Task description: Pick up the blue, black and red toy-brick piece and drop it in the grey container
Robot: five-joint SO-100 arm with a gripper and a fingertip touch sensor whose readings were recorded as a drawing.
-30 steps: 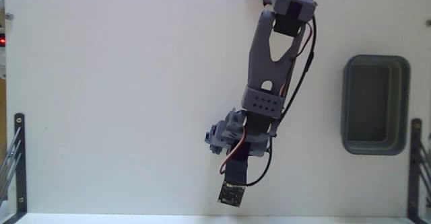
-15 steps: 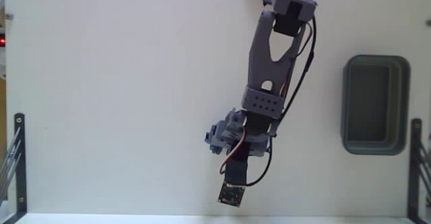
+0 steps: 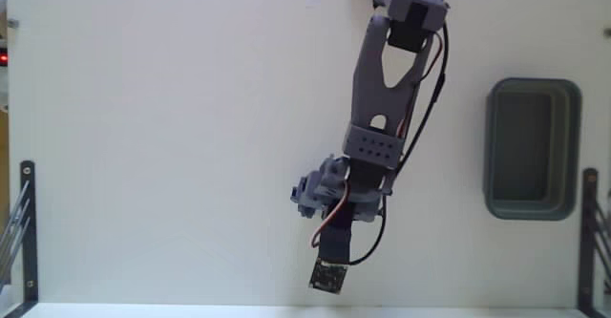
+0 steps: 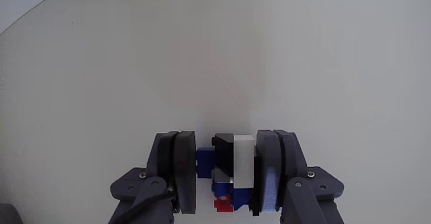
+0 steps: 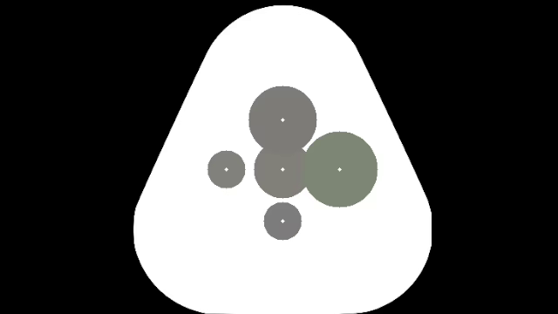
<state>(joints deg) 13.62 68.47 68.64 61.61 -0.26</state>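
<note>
Wrist view: fingers clamp toy-brick piece, lower part cut off; grey container unseen

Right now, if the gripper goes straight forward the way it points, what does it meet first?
The toy-brick piece already sits between the gripper's fingers. Beyond it, the wrist view shows only bare white table; depth is unclear.
</note>
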